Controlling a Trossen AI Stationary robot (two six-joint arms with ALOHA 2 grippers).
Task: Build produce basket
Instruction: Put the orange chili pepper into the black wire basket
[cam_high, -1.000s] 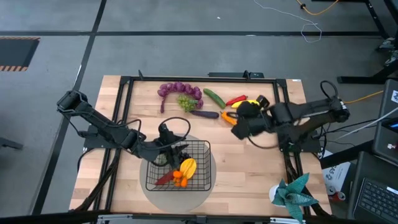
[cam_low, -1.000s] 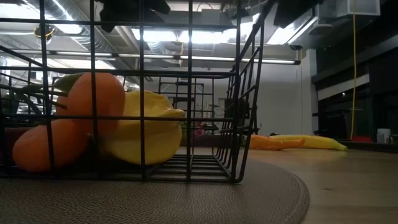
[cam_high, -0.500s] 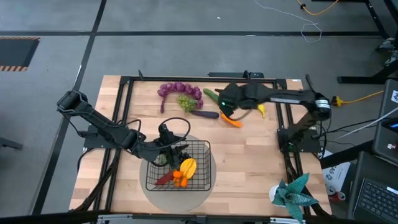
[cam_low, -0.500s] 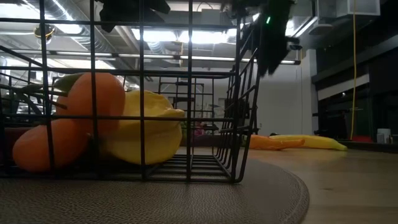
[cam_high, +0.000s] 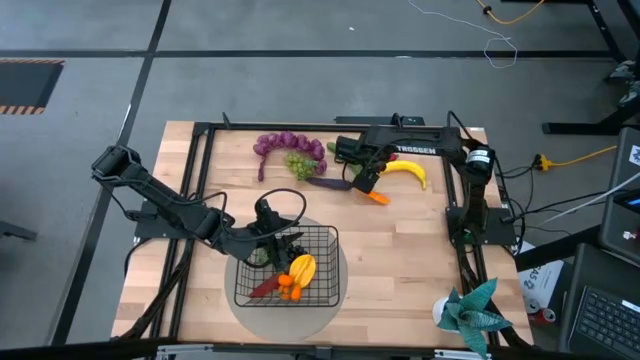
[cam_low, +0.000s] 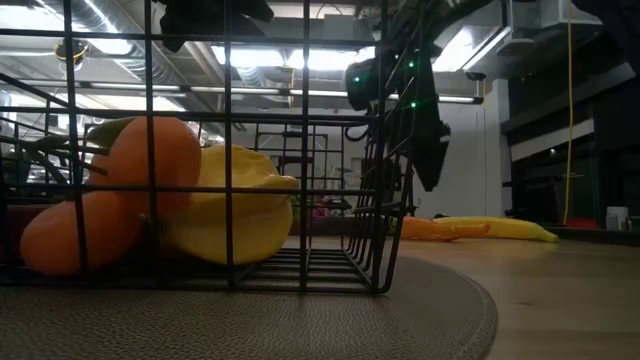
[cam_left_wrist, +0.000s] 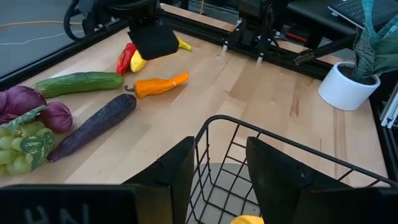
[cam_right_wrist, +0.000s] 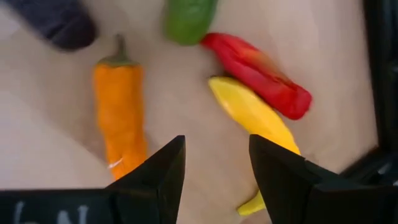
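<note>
The black wire basket (cam_high: 312, 240) stands on a round grey mat and holds a yellow piece (cam_high: 302, 267), small round orange fruits (cam_low: 140, 160) and a red chili. My left gripper (cam_left_wrist: 221, 144) is open above the far part of the basket, its fingers well over the rim wire (cam_left_wrist: 214, 119). My right gripper (cam_right_wrist: 214, 174) is open and points down above the orange pepper (cam_right_wrist: 118, 118), banana (cam_right_wrist: 252, 115) and red chili (cam_right_wrist: 261, 84) near the far edge. The cucumber (cam_left_wrist: 81, 82), eggplant (cam_left_wrist: 93, 126), green grapes (cam_high: 299, 163) and purple grapes (cam_high: 285, 144) lie to their left.
A black metal frame (cam_high: 300, 126) runs around the table's edges. A potted plant (cam_high: 462, 312) in a white pot stands at the near right corner. Bare wood (cam_high: 400, 260) lies between the basket and the right arm's base.
My right arm has swung from the table's right side toward the far edge and left. Its gripper now hangs pointing down over the pepper, banana and chili, and it has come down into the low view. The left arm, the basket and the produce have stayed still.
</note>
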